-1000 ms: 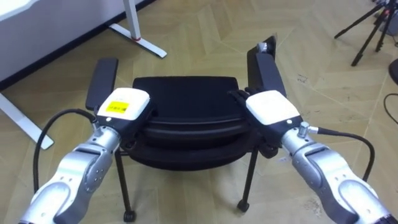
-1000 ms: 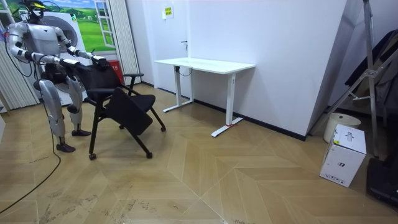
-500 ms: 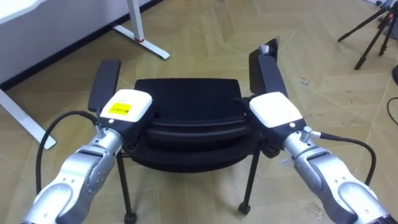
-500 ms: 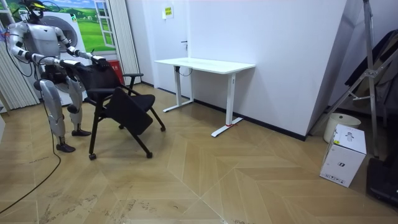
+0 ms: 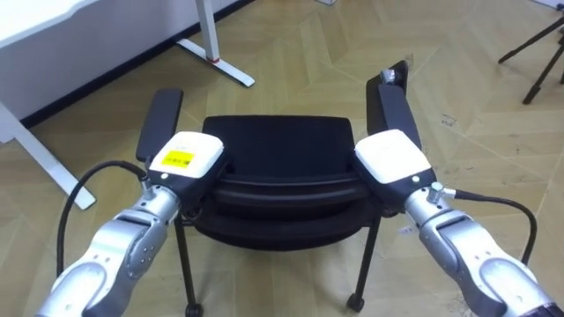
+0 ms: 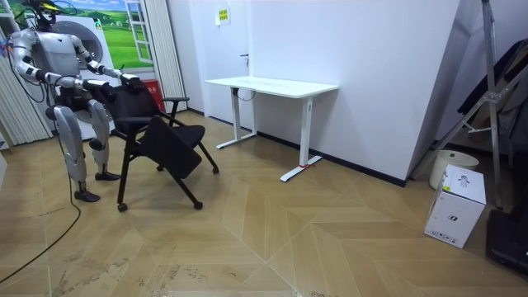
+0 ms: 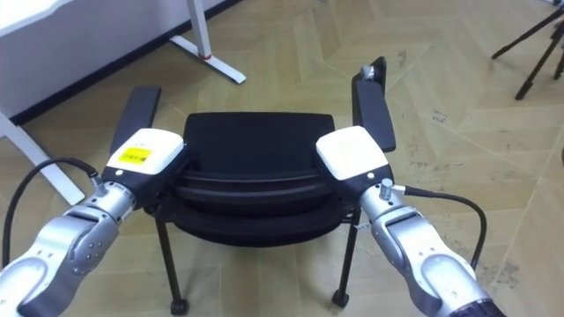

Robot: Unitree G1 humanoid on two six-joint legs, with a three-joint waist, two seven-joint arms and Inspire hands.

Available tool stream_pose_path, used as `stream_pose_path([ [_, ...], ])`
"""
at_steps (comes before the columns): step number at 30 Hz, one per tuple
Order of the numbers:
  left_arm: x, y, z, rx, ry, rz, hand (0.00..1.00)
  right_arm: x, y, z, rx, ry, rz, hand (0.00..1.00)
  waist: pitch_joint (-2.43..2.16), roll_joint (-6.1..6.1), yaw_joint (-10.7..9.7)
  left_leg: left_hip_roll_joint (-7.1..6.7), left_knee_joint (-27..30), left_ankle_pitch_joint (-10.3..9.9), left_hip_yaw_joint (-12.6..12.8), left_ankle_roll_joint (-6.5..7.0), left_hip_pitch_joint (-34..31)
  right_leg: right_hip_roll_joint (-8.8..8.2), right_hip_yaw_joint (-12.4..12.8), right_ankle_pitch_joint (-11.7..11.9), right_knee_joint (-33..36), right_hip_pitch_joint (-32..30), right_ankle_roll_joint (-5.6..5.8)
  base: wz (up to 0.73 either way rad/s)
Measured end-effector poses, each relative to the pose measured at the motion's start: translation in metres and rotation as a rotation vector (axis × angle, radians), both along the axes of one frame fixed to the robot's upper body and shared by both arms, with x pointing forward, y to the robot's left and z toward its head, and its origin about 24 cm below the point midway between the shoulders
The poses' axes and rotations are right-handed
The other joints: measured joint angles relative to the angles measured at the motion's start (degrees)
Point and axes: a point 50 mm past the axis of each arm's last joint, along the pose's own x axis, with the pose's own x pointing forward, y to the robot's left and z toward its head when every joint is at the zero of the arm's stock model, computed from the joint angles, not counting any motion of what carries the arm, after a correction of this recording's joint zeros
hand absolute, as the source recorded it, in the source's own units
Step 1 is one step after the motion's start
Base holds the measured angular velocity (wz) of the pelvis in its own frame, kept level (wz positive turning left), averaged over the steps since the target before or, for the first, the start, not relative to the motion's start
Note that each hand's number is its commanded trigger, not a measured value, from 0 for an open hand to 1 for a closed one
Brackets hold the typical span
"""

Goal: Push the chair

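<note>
The black chair [image 5: 278, 141] stands straight in front of me, seen from behind and above, its seat facing away; it has an armrest [image 5: 159, 123] on each side. My left hand [image 5: 185, 157] lies on the left end of the backrest's [image 5: 282, 189] top edge, fingers curled over it. My right hand [image 5: 392, 158] lies on the right end of the same edge. In the room view I stand upright behind the chair [image 6: 157, 136] at the room view's left, both arms stretched out to its back.
A white desk [image 6: 272, 85] stands by the wall beyond the chair; its foot [image 5: 216, 57] shows ahead on my left. A tripod [image 5: 538, 53] stands at the far right. A white box [image 6: 454, 206] sits far off on open wooden floor.
The whole eye view has shifted a little, so the camera moved. Both hands stay on the backrest, and the chair keeps its place in the room view.
</note>
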Motion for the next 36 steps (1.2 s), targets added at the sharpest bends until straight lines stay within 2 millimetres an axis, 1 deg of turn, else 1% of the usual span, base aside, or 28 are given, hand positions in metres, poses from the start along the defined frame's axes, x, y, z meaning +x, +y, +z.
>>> stream_pose_path([
  [11,0.0,0.0,0.0,0.0,-0.001,-0.005,1.0,0.0,0.0,0.001,0.001,-0.007,0.009,1.0,0.04,-0.06,-0.07,0.0,-0.05,0.0,-0.04,0.0,-0.02,-0.01,-0.01,0.0,0.0,0.0,0.0,0.0],
  [19,0.001,0.001,0.002,0.002,-0.006,-0.01,1.0,-0.001,-0.001,0.001,0.001,-0.018,0.018,1.0,0.18,-0.27,-0.05,0.07,-0.04,0.0,-0.2,0.0,-0.19,-0.02,-0.41,-0.01,0.01,-0.04,0.01,0.01],
  [25,0.002,0.001,0.003,0.003,-0.008,-0.01,1.0,-0.001,-0.002,0.0,0.004,-0.014,0.016,1.0,0.48,-0.76,-0.02,0.23,0.09,0.0,-0.27,0.0,0.07,-0.04,-0.96,-0.27,0.4,0.18,-0.15,0.02],
  [27,0.002,0.001,0.002,0.006,-0.004,-0.011,1.0,-0.001,-0.002,-0.003,0.007,-0.006,0.019,1.0,0.53,-0.95,-0.2,0.35,0.31,0.0,-0.36,0.0,0.46,-0.11,-1.64,-0.45,0.82,0.48,-0.35,0.06],
  [28,0.002,0.001,0.002,0.007,-0.002,-0.011,1.0,-0.001,-0.002,-0.004,0.011,-0.005,0.018,1.0,0.59,-1.04,-0.25,0.34,0.36,0.0,-0.42,0.0,0.62,-0.19,-1.73,-0.71,1.45,0.43,-0.34,0.08],
  [29,0.002,0.002,0.0,0.011,0.007,-0.01,1.0,-0.002,-0.001,-0.006,0.016,0.002,0.015,1.0,0.8,-1.38,-0.26,0.31,0.45,0.0,-0.43,0.0,1.21,-0.38,-1.85,-1.44,2.82,0.62,-0.32,0.13],
  [30,0.002,0.003,-0.001,0.016,0.014,-0.014,1.0,-0.002,0.0,-0.01,0.023,0.013,0.011,1.0,1.04,-1.77,-0.14,0.33,1.15,-0.03,-0.51,-0.03,1.52,-0.57,-2.29,-1.97,3.62,1.25,-0.39,0.16],
  [31,0.003,0.003,-0.002,0.017,0.018,-0.016,1.0,-0.003,0.0,-0.012,0.026,0.019,0.008,1.0,1.06,-2.02,-0.13,0.33,1.9,-0.04,-0.46,-0.05,1.44,-0.63,-2.38,-2.07,3.73,1.55,-0.44,0.1],
  [32,0.004,0.003,-0.003,0.022,0.02,-0.021,1.0,-0.003,0.0,-0.013,0.028,0.023,0.006,1.0,1.23,-2.48,-0.11,0.46,3.69,-0.08,-0.24,-0.11,1.01,-0.71,-2.44,-2.17,4.21,1.62,-0.58,0.0],
  [33,0.005,0.005,-0.003,0.021,0.022,-0.024,1.0,-0.003,0.001,-0.013,0.031,0.023,0.007,1.0,1.29,-2.55,-0.01,0.61,5.73,-0.23,-0.34,-0.34,-0.05,-0.81,-2.72,-2.31,4.39,1.62,-0.81,0.0],
  [35,0.006,0.007,-0.005,0.016,0.021,-0.023,1.0,-0.003,0.002,-0.013,0.036,0.02,0.016,1.0,1.28,-2.54,-0.04,0.77,8.68,-0.33,-0.37,-0.42,-1.81,-1.09,-3.82,-2.66,4.46,1.77,-1.33,0.16],
  [36,0.006,0.008,-0.007,0.014,0.025,-0.02,1.0,-0.004,0.002,-0.014,0.035,0.023,0.017,1.0,1.32,-2.44,-0.05,1.06,10.39,-0.33,-0.31,-0.42,-2.44,-1.03,-4.06,-2.89,4.53,2.2,-1.47,0.2],
])
